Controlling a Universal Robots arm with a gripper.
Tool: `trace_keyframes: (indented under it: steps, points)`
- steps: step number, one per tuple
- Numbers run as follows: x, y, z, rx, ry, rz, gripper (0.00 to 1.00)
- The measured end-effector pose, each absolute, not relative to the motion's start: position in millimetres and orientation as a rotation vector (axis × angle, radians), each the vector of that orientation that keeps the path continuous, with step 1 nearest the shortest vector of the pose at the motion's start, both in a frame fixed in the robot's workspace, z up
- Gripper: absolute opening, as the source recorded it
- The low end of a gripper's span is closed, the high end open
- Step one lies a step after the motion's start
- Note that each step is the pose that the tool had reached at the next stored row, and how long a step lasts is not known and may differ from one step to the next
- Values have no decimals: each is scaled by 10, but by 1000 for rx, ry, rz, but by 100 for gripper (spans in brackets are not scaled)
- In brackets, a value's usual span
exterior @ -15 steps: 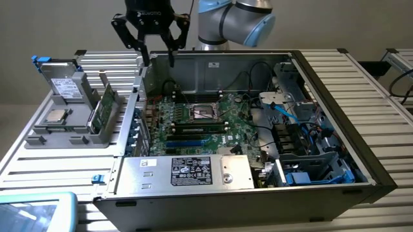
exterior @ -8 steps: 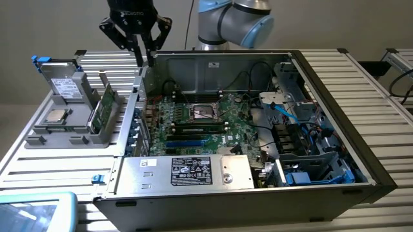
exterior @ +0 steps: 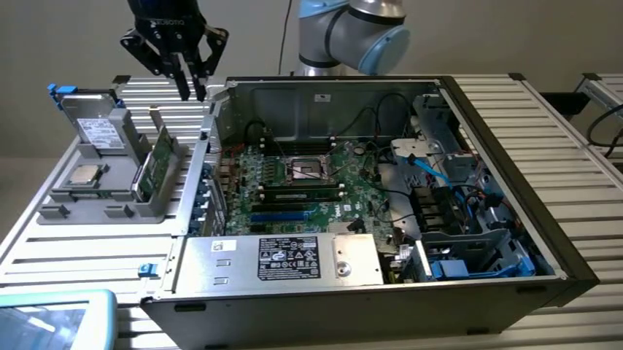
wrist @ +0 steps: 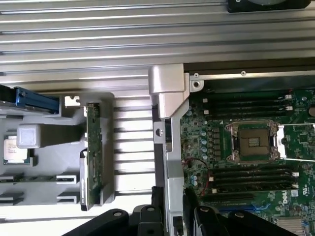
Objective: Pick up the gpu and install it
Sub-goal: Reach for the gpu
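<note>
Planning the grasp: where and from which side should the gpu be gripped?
Probably its top edge, from straight above, clamping across its two flat faces: the gpu stands on edge in the grey holder, lower part slotted in, upper edge free.

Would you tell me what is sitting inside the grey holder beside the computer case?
The grey holder carries the gpu standing on edge in a slot, a hard drive with blue clips upright, and a processor chip lying flat. The slot hides the gpu's lower edge.
</note>
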State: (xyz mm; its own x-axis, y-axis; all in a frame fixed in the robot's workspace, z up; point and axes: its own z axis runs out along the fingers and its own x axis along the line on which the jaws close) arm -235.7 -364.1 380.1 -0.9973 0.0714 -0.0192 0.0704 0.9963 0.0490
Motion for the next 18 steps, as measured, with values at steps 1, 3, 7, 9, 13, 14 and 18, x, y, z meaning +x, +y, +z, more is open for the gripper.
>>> trace_keyframes:
  steps: [1,3,7,9,13,14,18]
  points:
    - [-2402,-3619,3787,111,3118,75,31]
    - [-2477,-3570,3754,111,3118,75,38]
    - [-2640,-3485,3682,111,3118,75,45]
    - [-2732,-3462,3646,111,3118,75,45]
    - [-2913,-3442,3584,111,3118,75,45]
    - [-2959,-3441,3572,111,3118,75,45]
    - [-3140,-3440,3538,111,3118,75,45]
